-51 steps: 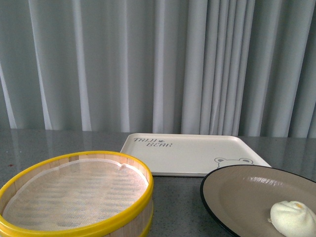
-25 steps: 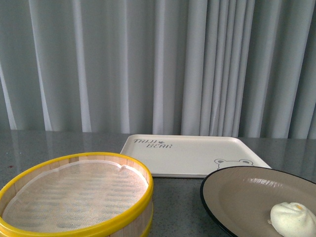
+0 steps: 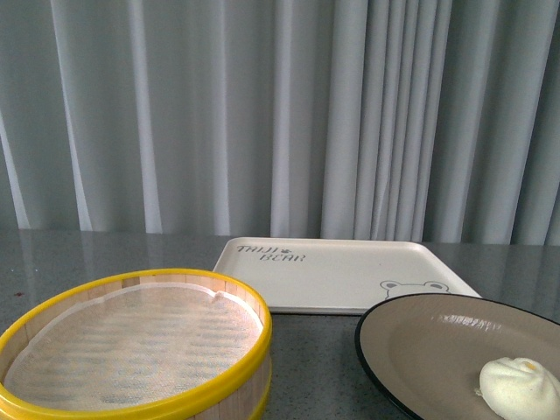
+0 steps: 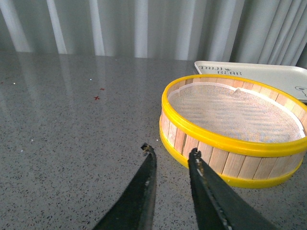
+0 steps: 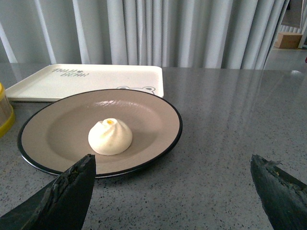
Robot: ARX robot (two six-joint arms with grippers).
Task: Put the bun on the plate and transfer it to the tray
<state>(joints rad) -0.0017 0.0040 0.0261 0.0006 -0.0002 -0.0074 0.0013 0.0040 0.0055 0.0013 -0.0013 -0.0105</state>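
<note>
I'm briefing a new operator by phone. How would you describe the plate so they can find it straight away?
On the grey table, look just nearer the robot than the cream tray lettered TAILI BEAR, toward the robot's right. The plate is the wide, shallow round dish there, with a white bun on it. Unlike the wooden steamer basket with its yellow rim, it is tan inside with a thin black rim.

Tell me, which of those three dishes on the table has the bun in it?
The black-rimmed tan plate holds the bun. The yellow-rimmed steamer basket holds only its liner, and the cream tray shows nothing on it.
</note>
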